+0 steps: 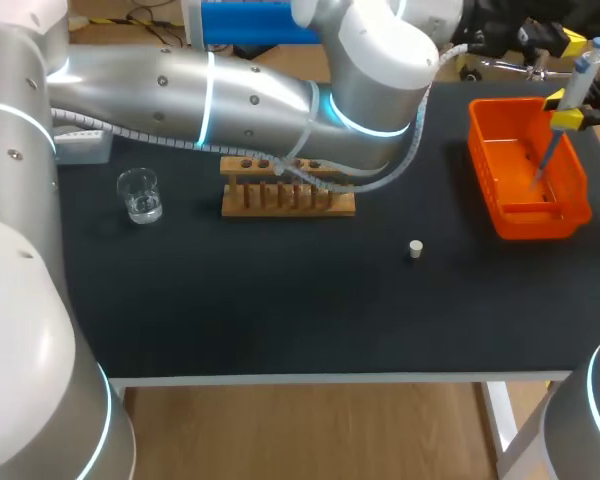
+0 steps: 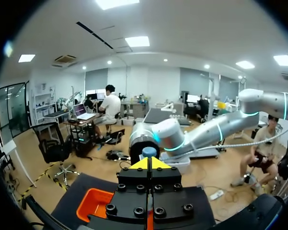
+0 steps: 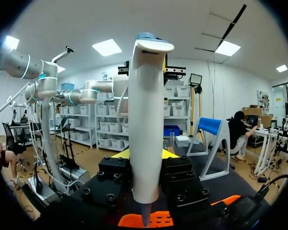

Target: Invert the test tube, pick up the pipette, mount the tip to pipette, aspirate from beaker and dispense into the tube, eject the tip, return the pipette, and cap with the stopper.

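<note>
Two hands are up at the far right corner of the surface. My right hand is closed on the pipette, with a finger on each side of its white body. It holds the pipette upright over the orange bin, thin end pointing down. My left hand has its yellow tips pressed together with nothing between them, and the blue button of the pipette is just ahead of them.

I judge the pipette light and stiff, but its plastic shell is smooth and tapered, so it may slide or twist in the grip if something pushes on its top. The hold on the thick body seems right to me. The thin end is the fragile part and should touch nothing.

The stopper stands alone on the surface, small and probably quick to roll if tipped, so I would take it by its sides. The beaker is glass with some water, near the rack.
</note>
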Robot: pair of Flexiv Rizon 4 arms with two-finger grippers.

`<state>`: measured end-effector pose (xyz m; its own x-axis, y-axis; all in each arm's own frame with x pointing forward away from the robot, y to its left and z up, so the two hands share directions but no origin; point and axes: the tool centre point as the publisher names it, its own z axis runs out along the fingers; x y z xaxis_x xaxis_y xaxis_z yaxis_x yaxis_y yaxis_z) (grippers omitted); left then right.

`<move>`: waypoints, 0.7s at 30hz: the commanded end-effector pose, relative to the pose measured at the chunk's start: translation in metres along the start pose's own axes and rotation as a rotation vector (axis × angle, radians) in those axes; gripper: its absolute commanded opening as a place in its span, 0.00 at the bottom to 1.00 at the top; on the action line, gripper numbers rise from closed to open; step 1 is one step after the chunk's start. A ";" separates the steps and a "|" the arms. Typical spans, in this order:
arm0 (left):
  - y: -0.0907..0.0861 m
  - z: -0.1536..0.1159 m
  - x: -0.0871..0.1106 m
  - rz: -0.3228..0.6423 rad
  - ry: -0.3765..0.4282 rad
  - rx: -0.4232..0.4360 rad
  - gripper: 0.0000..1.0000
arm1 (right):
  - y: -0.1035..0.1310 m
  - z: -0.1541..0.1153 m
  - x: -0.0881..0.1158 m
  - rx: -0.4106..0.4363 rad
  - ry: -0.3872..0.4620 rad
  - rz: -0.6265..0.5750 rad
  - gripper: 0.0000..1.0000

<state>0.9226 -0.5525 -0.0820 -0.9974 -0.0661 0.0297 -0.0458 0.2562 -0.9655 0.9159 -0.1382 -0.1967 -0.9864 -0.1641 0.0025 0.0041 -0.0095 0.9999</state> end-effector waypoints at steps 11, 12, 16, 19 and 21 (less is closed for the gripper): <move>0.003 0.009 -0.003 -0.011 0.020 -0.024 0.00 | 0.001 -0.001 -0.001 0.002 0.004 0.001 0.00; 0.003 0.009 -0.003 -0.012 0.021 -0.025 0.00 | 0.001 -0.001 -0.001 0.002 0.004 0.001 0.00; 0.005 0.010 -0.003 -0.014 0.023 -0.028 0.00 | 0.001 -0.001 -0.001 0.002 0.004 0.001 0.00; 0.007 0.011 -0.004 -0.015 0.026 -0.027 0.00 | 0.001 -0.001 -0.001 0.002 0.004 0.001 0.00; 0.009 0.012 -0.004 -0.017 0.027 -0.028 0.00 | 0.001 -0.001 -0.001 0.002 0.004 0.001 0.00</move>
<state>0.9243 -0.5596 -0.0931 -0.9975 -0.0487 0.0512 -0.0628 0.2775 -0.9587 0.9159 -0.1382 -0.1967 -0.9864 -0.1641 0.0025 0.0042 -0.0095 0.9999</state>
